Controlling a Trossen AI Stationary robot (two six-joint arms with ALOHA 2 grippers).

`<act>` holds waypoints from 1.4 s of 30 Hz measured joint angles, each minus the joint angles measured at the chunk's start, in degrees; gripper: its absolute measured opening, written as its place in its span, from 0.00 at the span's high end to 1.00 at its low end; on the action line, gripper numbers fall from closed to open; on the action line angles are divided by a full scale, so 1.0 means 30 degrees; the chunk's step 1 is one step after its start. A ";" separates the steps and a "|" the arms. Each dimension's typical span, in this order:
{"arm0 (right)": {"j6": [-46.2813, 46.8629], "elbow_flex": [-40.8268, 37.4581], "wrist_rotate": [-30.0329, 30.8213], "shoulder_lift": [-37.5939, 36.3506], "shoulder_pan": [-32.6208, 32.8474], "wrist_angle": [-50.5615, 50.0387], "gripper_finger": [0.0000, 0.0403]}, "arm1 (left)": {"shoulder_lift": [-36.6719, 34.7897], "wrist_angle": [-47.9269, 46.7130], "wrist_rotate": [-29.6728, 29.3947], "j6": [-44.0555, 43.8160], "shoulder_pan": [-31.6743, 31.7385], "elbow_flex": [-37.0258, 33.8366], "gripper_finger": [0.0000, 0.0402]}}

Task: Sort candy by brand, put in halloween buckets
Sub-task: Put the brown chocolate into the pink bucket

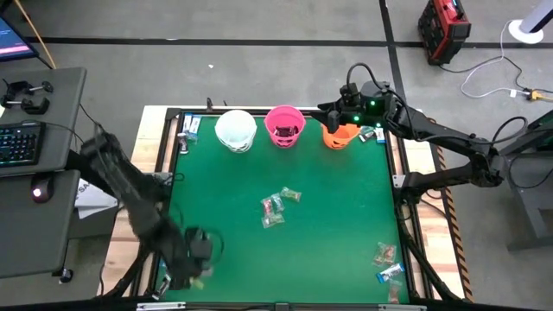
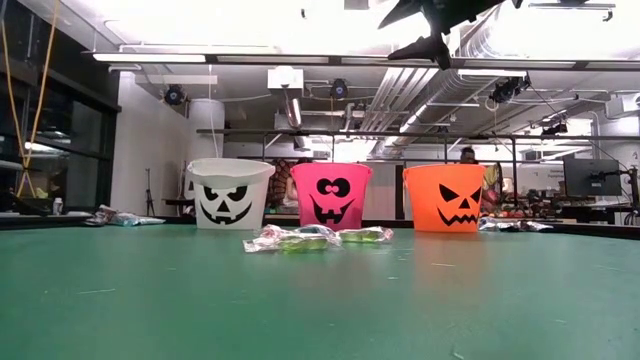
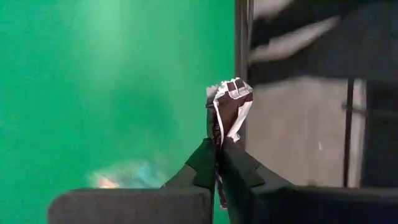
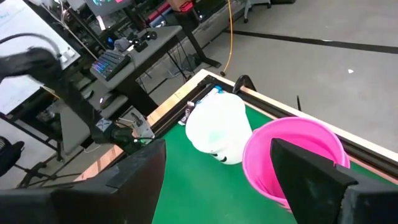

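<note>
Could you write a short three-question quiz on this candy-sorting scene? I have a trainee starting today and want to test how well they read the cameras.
1. True or false: the left gripper is shut on a candy wrapper.
2. Which bucket stands between the other two: A) white bucket, B) pink bucket, C) orange bucket?
3. Fill in: the right gripper is open and hangs above the far row of ____.

Key
1. True; the fingers pinch a dark and silvery wrapper near the table's near left corner.
2. B.
3. Buckets; its wrist view looks down on the pink and white ones.
</note>
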 joint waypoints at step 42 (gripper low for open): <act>0.1515 0.0000 0.2914 -0.0007 0.1631 0.4659 0.30 | 0.5745 1.7417 -0.3323 1.5751 2.4056 0.0007 0.62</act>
